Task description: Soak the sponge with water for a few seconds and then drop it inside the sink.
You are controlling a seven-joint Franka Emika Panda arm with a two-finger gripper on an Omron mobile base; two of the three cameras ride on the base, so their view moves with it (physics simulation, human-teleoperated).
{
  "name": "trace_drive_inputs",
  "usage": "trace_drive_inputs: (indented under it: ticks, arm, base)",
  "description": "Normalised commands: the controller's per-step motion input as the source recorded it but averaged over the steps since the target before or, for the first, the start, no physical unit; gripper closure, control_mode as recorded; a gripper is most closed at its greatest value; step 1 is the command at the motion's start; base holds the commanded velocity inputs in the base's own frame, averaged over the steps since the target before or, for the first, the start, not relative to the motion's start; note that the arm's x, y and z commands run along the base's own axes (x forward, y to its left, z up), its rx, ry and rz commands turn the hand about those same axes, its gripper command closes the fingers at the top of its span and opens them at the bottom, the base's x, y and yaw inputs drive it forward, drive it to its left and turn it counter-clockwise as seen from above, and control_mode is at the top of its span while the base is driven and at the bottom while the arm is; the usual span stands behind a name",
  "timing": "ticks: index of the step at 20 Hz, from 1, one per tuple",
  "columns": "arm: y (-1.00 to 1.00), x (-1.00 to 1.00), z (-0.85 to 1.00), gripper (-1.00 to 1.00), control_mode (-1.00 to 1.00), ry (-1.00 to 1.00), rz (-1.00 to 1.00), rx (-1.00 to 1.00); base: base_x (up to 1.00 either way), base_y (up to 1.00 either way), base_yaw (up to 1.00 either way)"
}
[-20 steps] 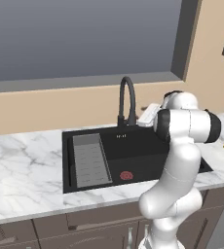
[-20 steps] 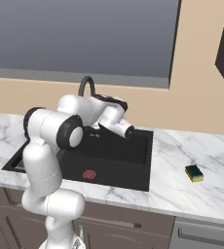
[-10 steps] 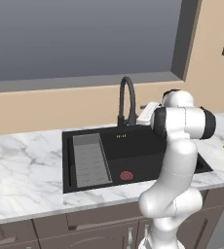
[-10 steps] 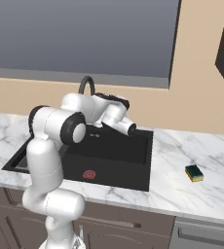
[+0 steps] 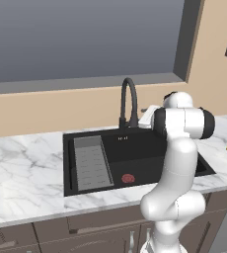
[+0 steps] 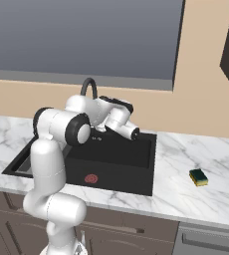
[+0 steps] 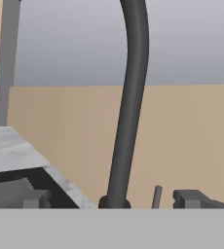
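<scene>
Near the right end of the table (image 6: 221, 196), well apart from the sink (image 6: 111, 164), the sponge (image 6: 198, 177) lies flat with its dark green scrubbing layer uppermost and its yellow body beneath. Nothing touches it. The end effector (image 7: 111, 198) faces the black arched faucet (image 7: 128, 107) at the back edge of the sink, fingertips spread wide and carrying nothing. No water is seen at the spout.

Handling judgement: the sponge should be light, soft and compressible, not fragile, and liable to slide on the marble if nudged. Best hold is from above across the shorter sides of the yellow body, squeezing moderately. Once wet it will likely be heavier and more slippery.
</scene>
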Motion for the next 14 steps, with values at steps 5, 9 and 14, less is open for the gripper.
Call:
trace_drive_inputs:
  ticks: [5, 9, 14]
  arm:
    - [0.01, 0.12, -0.18, -1.00, -1.00, 0.00, 0.00, 0.00]
    - [0.04, 0.16, -0.15, -1.00, -1.00, 0.00, 0.00, 0.00]
    - [0.06, 0.20, -0.13, -1.00, -1.00, 0.00, 0.00, 0.00]
  base:
    - [0.00, 0.00, 0.00]
    - [0.00, 0.00, 0.00]
    - [0.00, 0.00, 0.00]
